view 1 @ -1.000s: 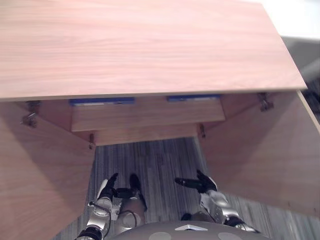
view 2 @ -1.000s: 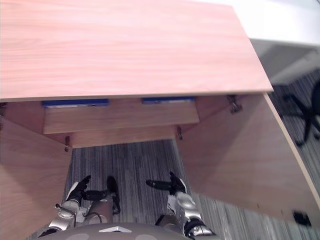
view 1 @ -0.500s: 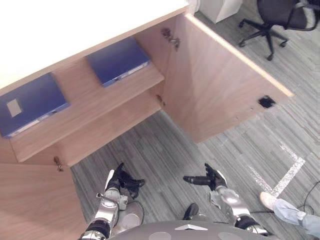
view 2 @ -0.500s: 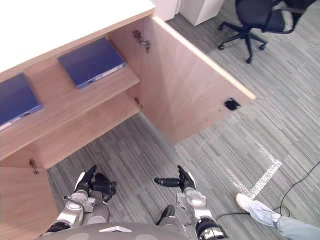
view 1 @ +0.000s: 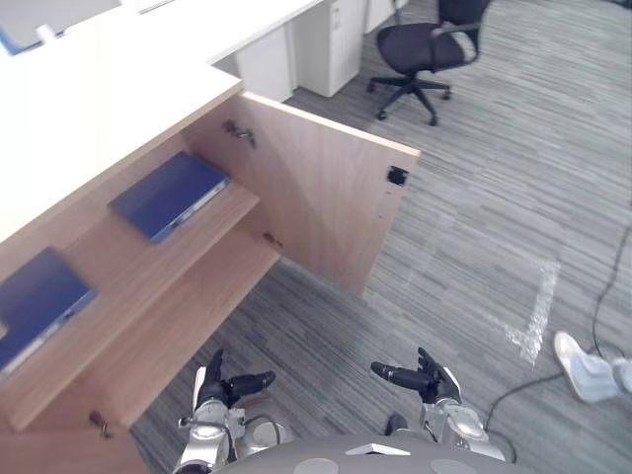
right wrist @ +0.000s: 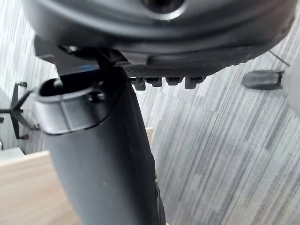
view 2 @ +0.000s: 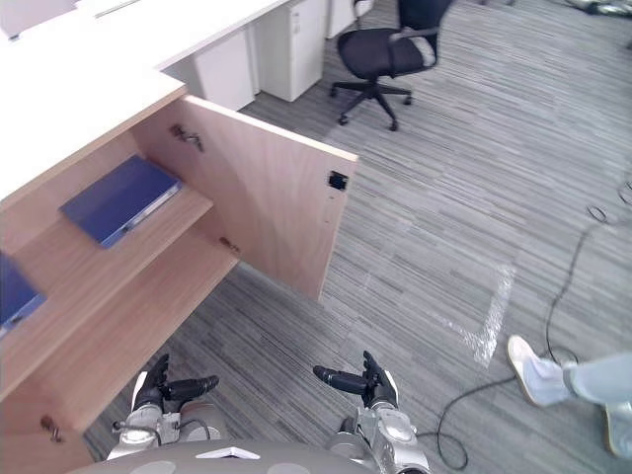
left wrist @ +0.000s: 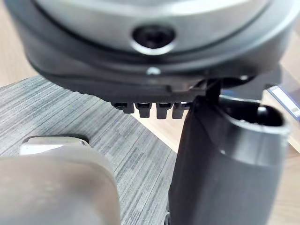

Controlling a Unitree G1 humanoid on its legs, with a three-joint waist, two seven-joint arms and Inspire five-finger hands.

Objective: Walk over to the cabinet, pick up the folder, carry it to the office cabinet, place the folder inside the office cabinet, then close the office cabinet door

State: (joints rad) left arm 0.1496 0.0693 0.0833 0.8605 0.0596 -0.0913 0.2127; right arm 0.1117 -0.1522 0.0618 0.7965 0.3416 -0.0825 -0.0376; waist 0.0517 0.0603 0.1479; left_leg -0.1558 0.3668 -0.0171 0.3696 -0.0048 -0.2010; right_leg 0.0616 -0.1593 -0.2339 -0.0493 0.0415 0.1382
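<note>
The left hand [view 1: 219, 387] and the right hand [view 1: 427, 379] are seen low above the carpet [view 1: 464, 197], fingers relaxed and apart, with nothing gripped. Two blue folders are laid flat on the upper shelf [view 1: 114, 252] of the cabinet [view 1: 188, 306]. The first folder [view 1: 168, 195] is near the shelf's right end by the right-hand open door [view 1: 316, 212], and the second folder [view 1: 35, 301] is toward its left end. One office chair [view 1: 415, 44] and one person's shoe [view 1: 578, 360] are seen on the carpet.

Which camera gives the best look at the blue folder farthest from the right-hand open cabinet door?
Left eye view: that blue folder lies on the upper shelf, nearly whole. The right eye view catches a sliver at its edge. The left wrist view has a blue corner; whose, I cannot tell.
</note>
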